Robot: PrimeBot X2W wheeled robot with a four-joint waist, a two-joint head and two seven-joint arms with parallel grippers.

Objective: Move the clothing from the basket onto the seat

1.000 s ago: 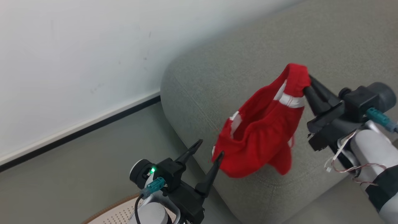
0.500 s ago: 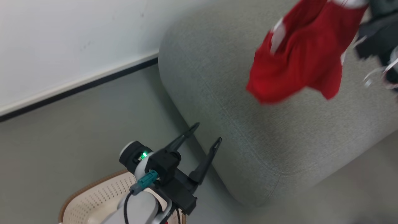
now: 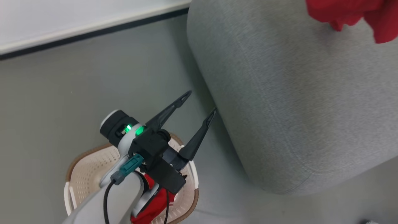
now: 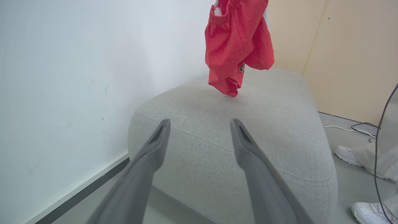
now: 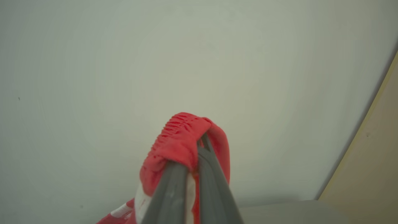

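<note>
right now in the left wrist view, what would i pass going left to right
dark baseboard → red clothing hanging in the air → person's white shoe. The seat and the open left pincer stretch across the middle, so I leave them out.

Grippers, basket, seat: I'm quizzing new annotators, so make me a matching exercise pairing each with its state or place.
1 left gripper
2 right gripper
3 basket
4 seat

A grey, under the hanging red shorts
B open, empty
C shut on the red shorts
D another red garment inside

Pairs: 1-B, 2-C, 3-D, 4-A
</note>
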